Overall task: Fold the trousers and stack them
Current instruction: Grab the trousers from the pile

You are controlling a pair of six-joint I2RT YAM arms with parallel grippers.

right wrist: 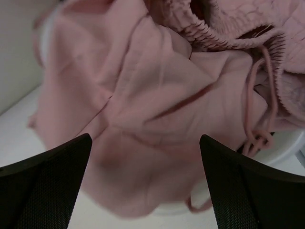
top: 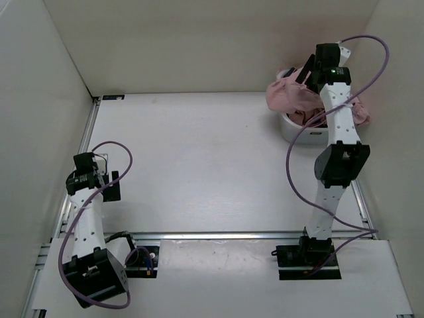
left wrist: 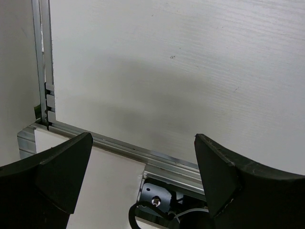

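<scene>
The dusty-pink trousers (top: 289,97) lie crumpled in a white tub (top: 296,131) at the far right of the table, spilling over its rim. My right gripper (top: 305,71) hangs just above the heap, open. In the right wrist view the pink fabric (right wrist: 152,105) fills the space beyond the spread fingers, with the gathered waistband (right wrist: 214,33) and a drawstring (right wrist: 257,95) at the upper right; nothing sits between my right gripper (right wrist: 145,143) tips. My left gripper (top: 114,185) stands open and empty at the near left, far from the trousers, over the bare table (left wrist: 167,71).
White walls enclose the table on the left, back and right. An aluminium rail (left wrist: 124,145) runs along the near edge by the left arm's base. The tub's white rim (right wrist: 286,143) shows under the fabric. A purple cable (top: 291,165) loops beside the right arm.
</scene>
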